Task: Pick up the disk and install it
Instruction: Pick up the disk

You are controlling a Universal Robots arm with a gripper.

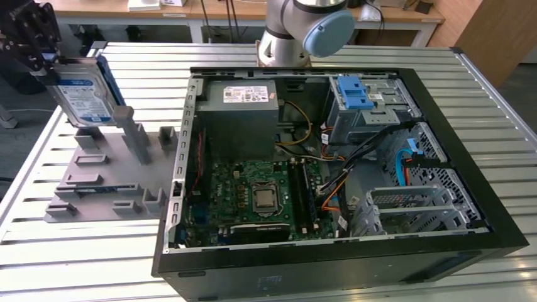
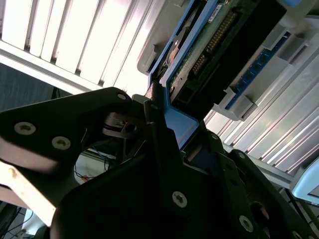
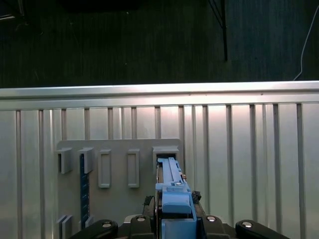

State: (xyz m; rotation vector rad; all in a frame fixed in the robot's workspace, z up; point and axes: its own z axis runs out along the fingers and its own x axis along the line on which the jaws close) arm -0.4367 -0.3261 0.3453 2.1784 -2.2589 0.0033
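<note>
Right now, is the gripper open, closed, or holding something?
Gripper: closed on the disk, holding it upright by its top edge.

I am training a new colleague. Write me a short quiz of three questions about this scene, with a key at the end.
1. True or false: the disk sits inside the case.
2. What does the pincer hold? A: the disk. B: a screwdriver. C: nothing.
3. In the exterior view, on which side of the case is the disk?

Key: 1 false; 2 A; 3 the left.
</note>
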